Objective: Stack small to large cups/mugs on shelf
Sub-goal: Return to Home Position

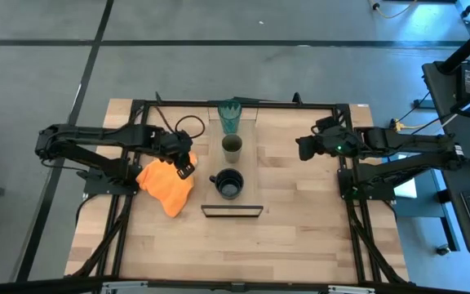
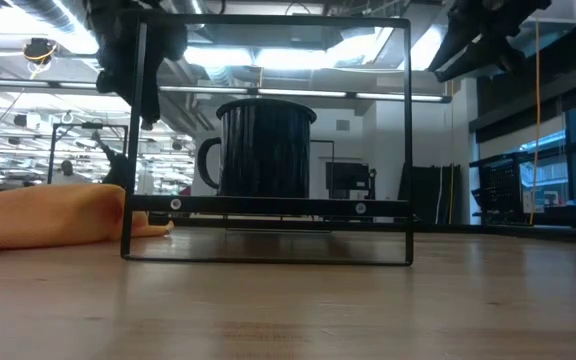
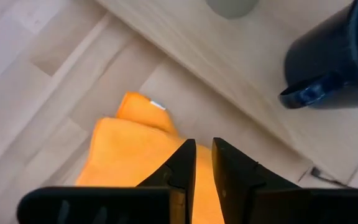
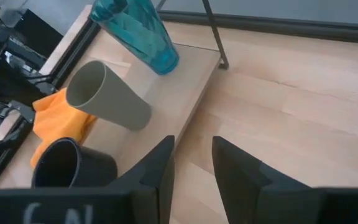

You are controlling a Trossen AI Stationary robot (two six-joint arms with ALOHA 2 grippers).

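The light-wood shelf (image 1: pixel 247 167) lies on the table, running from far to near, with its dark metal frame (image 1: pixel 232 211) at the near end. On it stand, in a row, the teal tumbler (image 1: pixel 230 117) at the far end, the olive-brown cup (image 1: pixel 232 148) and the navy mug (image 1: pixel 228 185), each on its base and mouth up. My left gripper (image 1: pixel 184 163) hovers left of the shelf over the far edge of the orange cloth (image 1: pixel 166 186), its fingers all but shut and empty (image 3: pixel 204 162). My right gripper (image 1: pixel 304 147) hovers right of the shelf, open and empty (image 4: pixel 193 168).
The orange cloth lies bunched on the table a little left of the shelf, beside the mug (image 3: pixel 334 56), whose handle (image 3: pixel 303 96) points toward it. Bare tabletop (image 1: pixel 317 212) lies right of and in front of the shelf. A dark frame runs round the table's edges (image 1: pixel 243 104).
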